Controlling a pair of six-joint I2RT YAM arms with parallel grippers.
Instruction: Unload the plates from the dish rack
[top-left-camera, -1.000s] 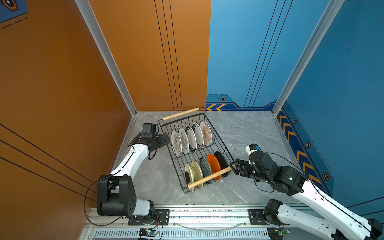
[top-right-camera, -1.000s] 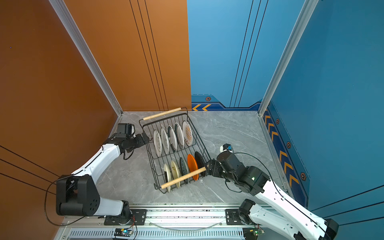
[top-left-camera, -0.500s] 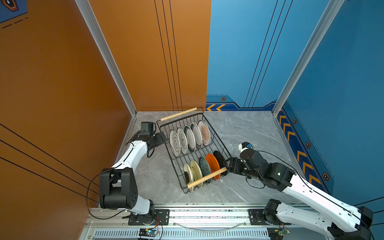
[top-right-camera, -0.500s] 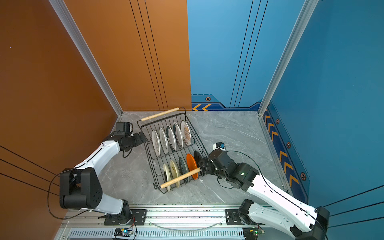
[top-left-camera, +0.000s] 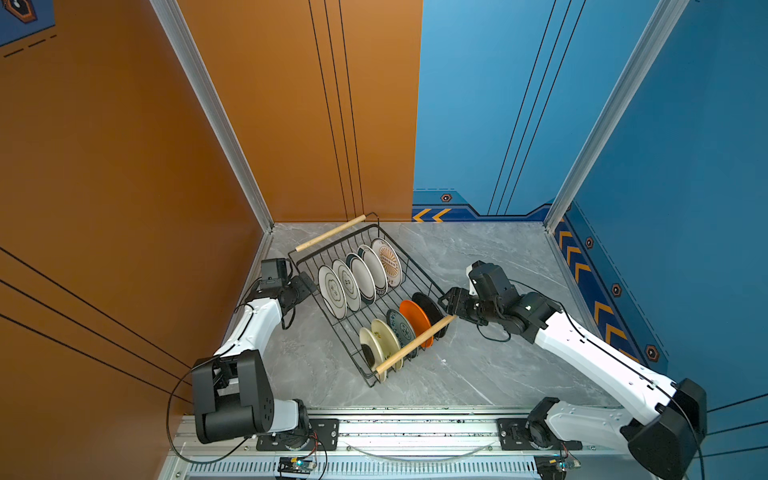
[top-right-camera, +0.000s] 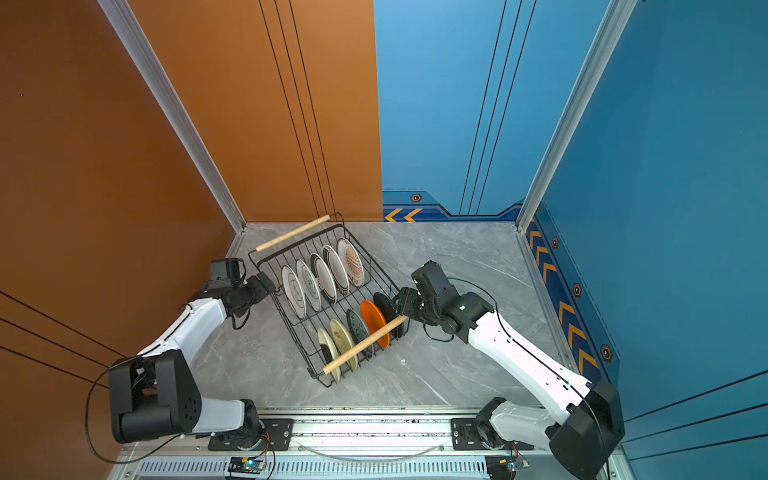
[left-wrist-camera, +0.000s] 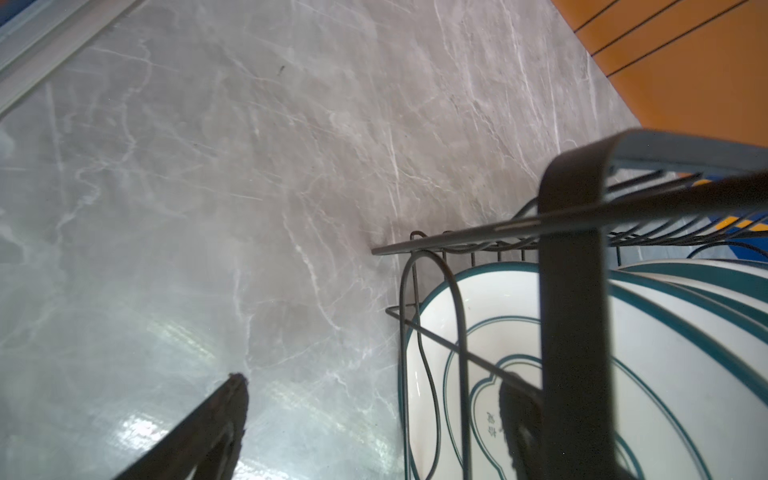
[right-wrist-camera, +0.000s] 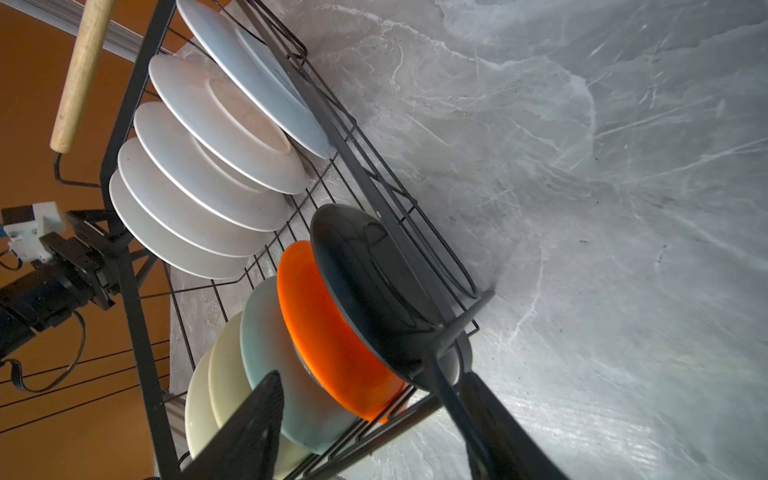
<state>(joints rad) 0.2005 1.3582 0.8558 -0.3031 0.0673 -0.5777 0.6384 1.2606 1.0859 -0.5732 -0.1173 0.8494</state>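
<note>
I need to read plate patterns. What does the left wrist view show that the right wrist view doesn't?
Only the left wrist: the front face of a teal-rimmed plate, with its printed mark. Only the right wrist: the orange plate, the black plate, a wooden handle and plate undersides. Both: the dish rack, the grey table and the left gripper, open.

Your table is a grey marbled top, seen in both top views. Directly on it stands the rack, turned slantwise. It lies between your grippers. One long side is just beside the left gripper. The opposite long side is just beside the right gripper, close to a wooden handle.
</note>
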